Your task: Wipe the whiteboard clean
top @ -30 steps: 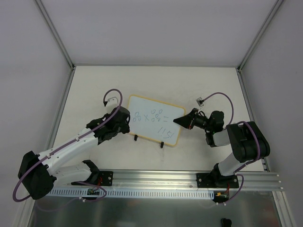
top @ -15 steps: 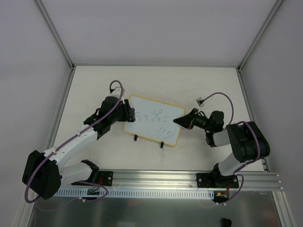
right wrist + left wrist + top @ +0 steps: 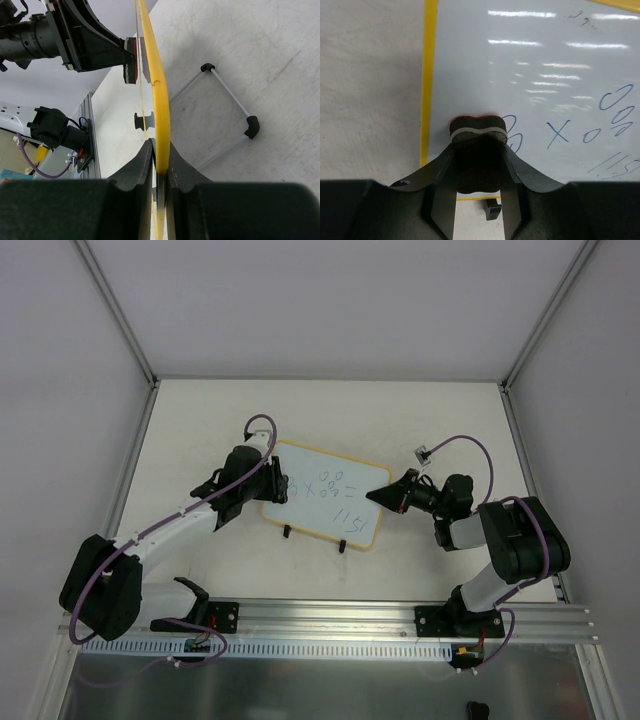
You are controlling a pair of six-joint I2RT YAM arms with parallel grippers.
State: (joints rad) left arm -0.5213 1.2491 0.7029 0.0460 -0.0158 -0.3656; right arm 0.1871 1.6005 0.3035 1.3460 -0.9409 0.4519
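The whiteboard (image 3: 330,502) stands propped on its lower long edge near the middle of the table (image 3: 200,420), its written face turned toward the arm bases, with two black clip feet (image 3: 288,532) along its 6 o'clock edge. The left gripper (image 3: 268,483) comes in from the board's 9 o'clock side and is clenched on a small black eraser (image 3: 477,131). In the left wrist view the eraser's dark pad with a pale stripe sits between the two fingers (image 3: 440,195) and presses flat against the white surface just inside the yellow frame. Blue marks (image 3: 559,134) lie at 3 o'clock from the eraser: small loops, a cross and more loops, with slanted strokes toward 4 o'clock. One loop touches the eraser's right edge. The upper part of the board, toward 12 o'clock, shows light reflections and a few small dark scribbles. The right gripper (image 3: 385,496) reaches in from the board's 3 o'clock side and is clamped on the frame. In the right wrist view its fingers close on the yellow edge (image 3: 160,100), seen end on. There the eraser (image 3: 130,60) touches the face at 11 o'clock, and a thin grey wire bracket (image 3: 230,95) with black corners lies on the table behind the board at 2 o'clock.
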